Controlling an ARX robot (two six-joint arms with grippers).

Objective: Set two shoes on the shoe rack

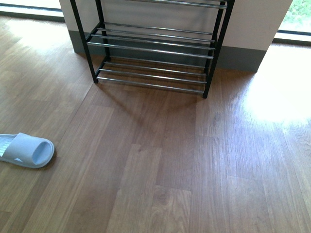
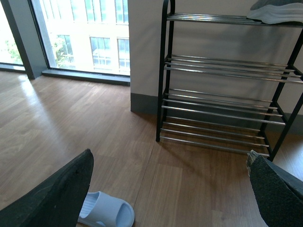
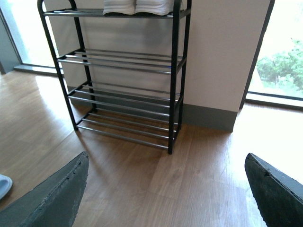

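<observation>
Looks maybe like the start: white-soled shoes (image 3: 137, 5) sit on the shoe rack (image 1: 150, 50) top shelf, a blue slide (image 1: 29, 149) lies on the floor well left of it, and the left gripper (image 2: 169, 155) and right gripper (image 3: 166, 155) both gape wide, empty.

The left gripper (image 2: 170, 156), seen by its own wrist camera, is showing just two fingers (image 2: 59, 194), each a broad, dark wedge narrowing toward a blunt end. Their faces are looking matte and grainy, charcoal to black, like coarse rubber or foam. The tip (image 2: 250, 155) of one finger is showing a small pale patch where the dark surface is looking worn and ragged. The right gripper (image 3: 165, 158) is presenting a matching pair in its own wrist view. These are dark grey wedges with a rough, speckled texture, one of them (image 3: 54, 194) carrying small nicks along its upper edge.
</observation>
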